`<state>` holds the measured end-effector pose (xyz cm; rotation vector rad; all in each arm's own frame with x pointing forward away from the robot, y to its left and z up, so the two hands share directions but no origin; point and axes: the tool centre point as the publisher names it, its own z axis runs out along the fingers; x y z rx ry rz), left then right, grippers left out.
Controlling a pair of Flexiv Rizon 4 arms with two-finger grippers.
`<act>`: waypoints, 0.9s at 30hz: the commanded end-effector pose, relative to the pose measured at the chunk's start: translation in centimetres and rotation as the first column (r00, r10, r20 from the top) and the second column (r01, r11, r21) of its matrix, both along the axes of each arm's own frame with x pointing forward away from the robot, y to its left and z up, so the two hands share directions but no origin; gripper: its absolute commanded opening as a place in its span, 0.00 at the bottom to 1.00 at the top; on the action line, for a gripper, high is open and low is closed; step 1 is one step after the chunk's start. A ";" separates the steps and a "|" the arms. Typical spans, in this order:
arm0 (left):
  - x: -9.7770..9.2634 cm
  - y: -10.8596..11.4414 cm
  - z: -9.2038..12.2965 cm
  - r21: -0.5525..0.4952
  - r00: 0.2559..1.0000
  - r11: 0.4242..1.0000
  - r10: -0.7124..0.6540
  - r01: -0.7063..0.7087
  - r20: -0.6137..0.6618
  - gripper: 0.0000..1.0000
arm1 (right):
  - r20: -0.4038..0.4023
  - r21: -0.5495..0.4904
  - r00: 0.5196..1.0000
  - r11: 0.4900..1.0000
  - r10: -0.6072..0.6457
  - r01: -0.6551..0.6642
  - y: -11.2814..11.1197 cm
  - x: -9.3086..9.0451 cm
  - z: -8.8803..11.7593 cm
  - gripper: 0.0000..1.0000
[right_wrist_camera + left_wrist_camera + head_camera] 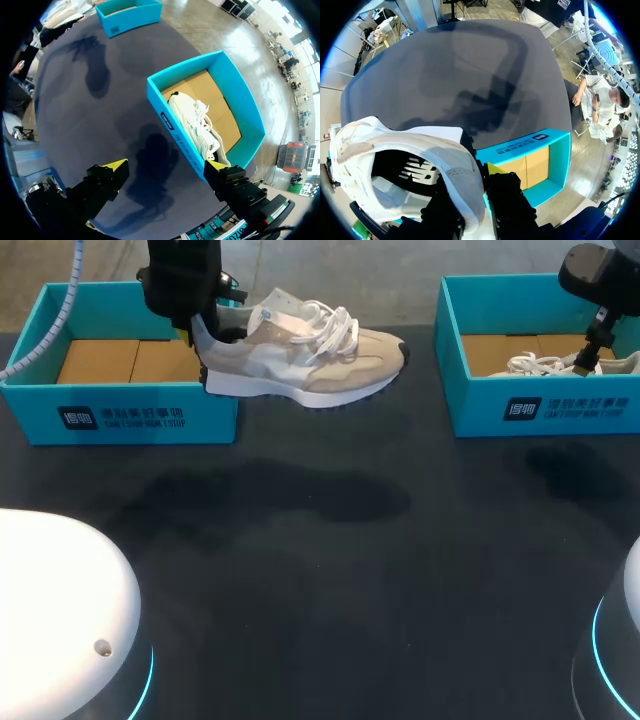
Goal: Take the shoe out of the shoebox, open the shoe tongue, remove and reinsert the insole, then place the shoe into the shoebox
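Note:
A beige and white sneaker (310,355) hangs level in the air, toe pointing right, over the right end of the left teal shoebox (130,410). My left gripper (205,335) is shut on its heel. In the left wrist view the padded heel collar (462,175) sits between the fingers of the left gripper (475,187), with the teal shoebox (540,165) below, showing only its cardboard floor. My right gripper (165,167) stands wide open and holds nothing. It hangs above the near wall of the right shoebox (175,132).
The right shoebox (540,405) holds a second white sneaker (540,363), which also shows in the right wrist view (195,120). The dark table (320,570) stretches between the boxes and the white arm bases (60,620) at the front corners.

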<state>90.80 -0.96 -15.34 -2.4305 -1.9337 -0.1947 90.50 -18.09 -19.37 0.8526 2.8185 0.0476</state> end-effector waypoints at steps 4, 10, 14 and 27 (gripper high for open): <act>-0.6 -0.2 0.1 0.000 1.000 1.000 -0.006 0.006 -0.001 0.00 | -0.001 0.001 1.000 1.000 0.000 0.000 0.0 0.0 0.0 1.00; -3.0 -1.1 0.0 -0.020 0.999 0.999 -0.027 0.027 -0.024 0.00 | -0.001 0.001 1.000 1.000 0.000 0.000 0.0 0.0 0.0 1.00; -5.1 -1.8 0.0 -0.017 0.998 0.999 -0.039 0.039 -0.040 0.00 | -0.001 0.001 1.000 1.000 0.000 0.000 0.0 0.0 0.0 1.00; -10.1 -3.9 -1.3 -0.064 0.997 0.996 -0.064 0.062 -0.045 0.00 | -0.001 0.001 1.000 1.000 0.000 0.000 0.0 0.0 0.0 1.00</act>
